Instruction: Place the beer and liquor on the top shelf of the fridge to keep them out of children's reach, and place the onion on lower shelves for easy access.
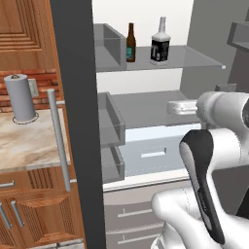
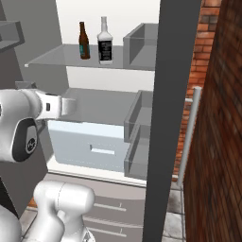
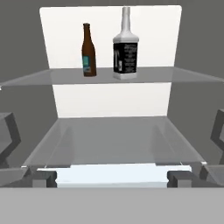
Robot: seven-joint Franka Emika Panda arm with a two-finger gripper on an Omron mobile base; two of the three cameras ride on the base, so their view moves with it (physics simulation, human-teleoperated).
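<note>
DONE: beer point(image 3: 89, 49) and liquor point(image 3: 125, 47) upright, side by side on top shelf point(image 3: 175, 75) of fridge point(image 1: 73, 97) | LEFT: onion to lower shelves point(image 3: 113, 140), judged pending | gripper point(image 3: 112, 177): released, empty, level with lower shelf

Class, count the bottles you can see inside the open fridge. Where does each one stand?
2. The beer and the liquor stand upright side by side on the top shelf, apart. Others could be hidden in the side bins.
</note>
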